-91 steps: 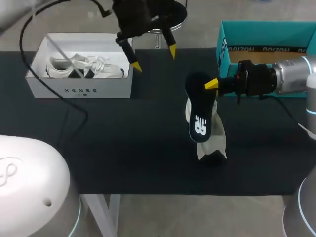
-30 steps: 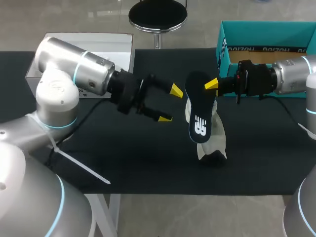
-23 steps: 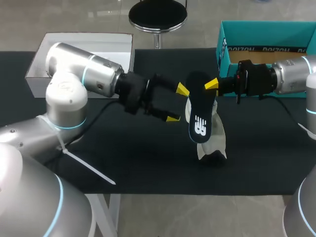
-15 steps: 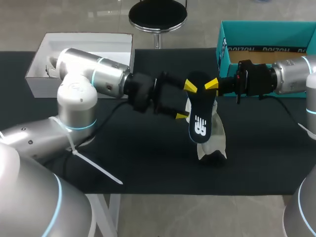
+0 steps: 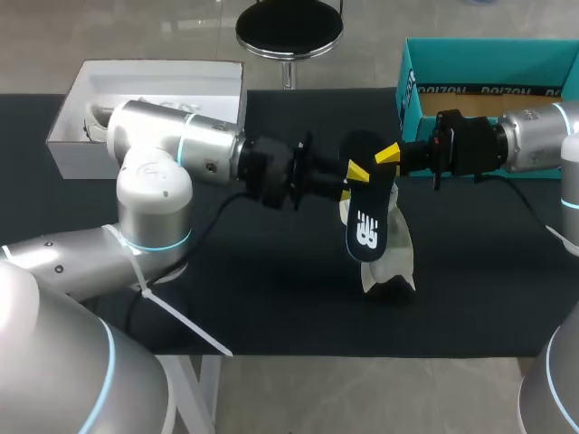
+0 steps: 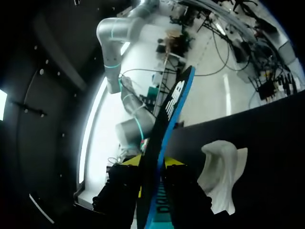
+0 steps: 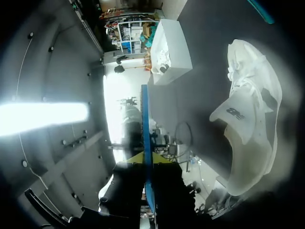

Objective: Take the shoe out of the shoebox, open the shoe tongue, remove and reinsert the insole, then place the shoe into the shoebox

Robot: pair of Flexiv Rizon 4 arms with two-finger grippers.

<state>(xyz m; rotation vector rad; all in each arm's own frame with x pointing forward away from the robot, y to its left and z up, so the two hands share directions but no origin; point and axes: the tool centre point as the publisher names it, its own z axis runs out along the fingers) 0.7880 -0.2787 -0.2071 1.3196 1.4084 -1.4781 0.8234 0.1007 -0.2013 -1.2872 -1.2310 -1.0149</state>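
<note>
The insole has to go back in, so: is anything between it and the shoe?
Nothing visible does. The insole, held in the right gripper, hangs over the white shoe on the table, with only air between.

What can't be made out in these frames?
White shoebox contents: head view, left arm covers most of it; tiny in right wrist view.
Shoe, upper part: head view, insole hangs in front.
Teal shoebox interior: head view, right arm and picture edge cut it off.
Left end effector, hold on insole: contact unclear in left wrist view; head view, insole covers it.
</note>
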